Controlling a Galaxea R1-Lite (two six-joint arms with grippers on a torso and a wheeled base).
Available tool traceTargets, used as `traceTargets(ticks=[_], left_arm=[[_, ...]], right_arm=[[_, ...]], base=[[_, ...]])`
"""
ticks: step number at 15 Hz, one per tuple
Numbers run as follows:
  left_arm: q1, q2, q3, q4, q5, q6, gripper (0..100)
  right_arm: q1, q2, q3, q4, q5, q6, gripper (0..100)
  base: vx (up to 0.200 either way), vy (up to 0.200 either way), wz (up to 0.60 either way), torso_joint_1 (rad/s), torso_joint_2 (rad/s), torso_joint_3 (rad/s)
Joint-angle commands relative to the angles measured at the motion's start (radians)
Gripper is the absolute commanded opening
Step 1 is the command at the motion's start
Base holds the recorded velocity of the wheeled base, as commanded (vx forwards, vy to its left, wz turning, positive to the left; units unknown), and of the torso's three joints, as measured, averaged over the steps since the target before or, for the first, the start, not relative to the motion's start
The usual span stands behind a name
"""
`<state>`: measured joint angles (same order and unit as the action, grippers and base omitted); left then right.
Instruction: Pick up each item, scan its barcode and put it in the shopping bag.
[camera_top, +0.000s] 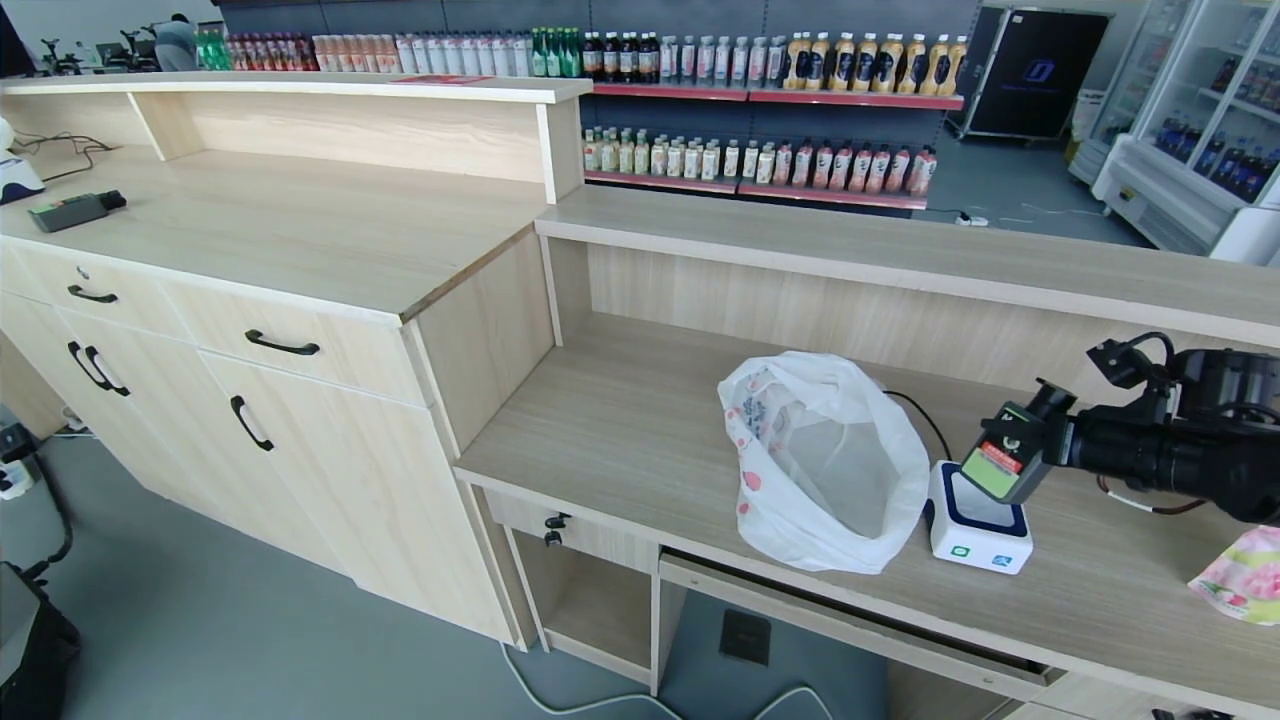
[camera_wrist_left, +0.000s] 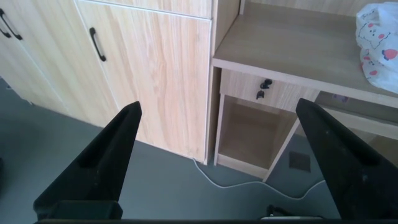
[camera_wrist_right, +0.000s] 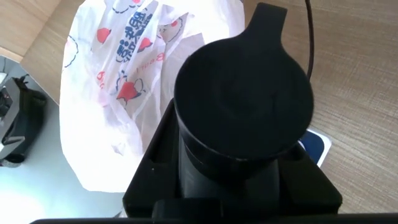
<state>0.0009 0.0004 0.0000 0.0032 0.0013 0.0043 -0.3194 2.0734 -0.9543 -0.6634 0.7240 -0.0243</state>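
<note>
Our right gripper (camera_top: 1045, 440) is closed around a small dark container (camera_top: 1003, 458) with a green and red label. It holds the container tilted in the air just above the white and blue scanner (camera_top: 978, 522), label side turned down and to the left. The scanner stands on the low counter (camera_top: 620, 420), and its left side touches the shopping bag (camera_top: 822, 462). The bag is open, and its mouth faces up and towards the near edge.

We judge the container to be light and rigid, with a boxy, flat-sided body and a round black end, so it may twist or slip in a loose pinch. A hold across the body, well back from the label, suits it and leaves the barcode free for the scanner window. The bag is thin, soft plastic. It will give and may fold shut if the container or the fingers brush its rim, so a release from above the opening looks safer than a push in from the side.

A pink flowered packet (camera_top: 1240, 578) lies on the counter at the far right. It looks like a soft pouch, best pinched at a flat edge.

Our left gripper (camera_wrist_left: 217, 107) is raised by the light wood cabinet (camera_wrist_left: 155, 74), wide apart and holding nothing.
</note>
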Motion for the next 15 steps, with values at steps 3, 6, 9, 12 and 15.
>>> traceTargets(ticks=[3,6,9,12,15], left_arm=[[0.001,0.000,0.000,0.000,0.000,0.000,100],[0.001,0.000,0.000,0.000,0.000,0.000,100],[0.001,0.000,0.000,0.000,0.000,0.000,100],[0.001,0.000,0.000,0.000,0.000,0.000,100],[0.001,0.000,0.000,0.000,0.000,0.000,100]], right_arm=[[0.008,0.033,-0.003,-0.024,-0.002,0.001,0],[0.008,0.043,-0.017,-0.028,-0.003,0.007,0],[0.008,0.051,-0.027,-0.036,-0.003,0.030,0],[0.008,0.056,-0.031,-0.047,-0.003,0.047,0],[0.008,0.056,-0.026,-0.048,-0.003,0.047,0]], base=[[0.000,0.000,0.00,0.000,0.00,0.000],[0.000,0.000,0.00,0.000,0.00,0.000],[0.000,0.000,0.00,0.000,0.00,0.000],[0.000,0.000,0.00,0.000,0.00,0.000],[0.000,0.000,0.00,0.000,0.00,0.000]])
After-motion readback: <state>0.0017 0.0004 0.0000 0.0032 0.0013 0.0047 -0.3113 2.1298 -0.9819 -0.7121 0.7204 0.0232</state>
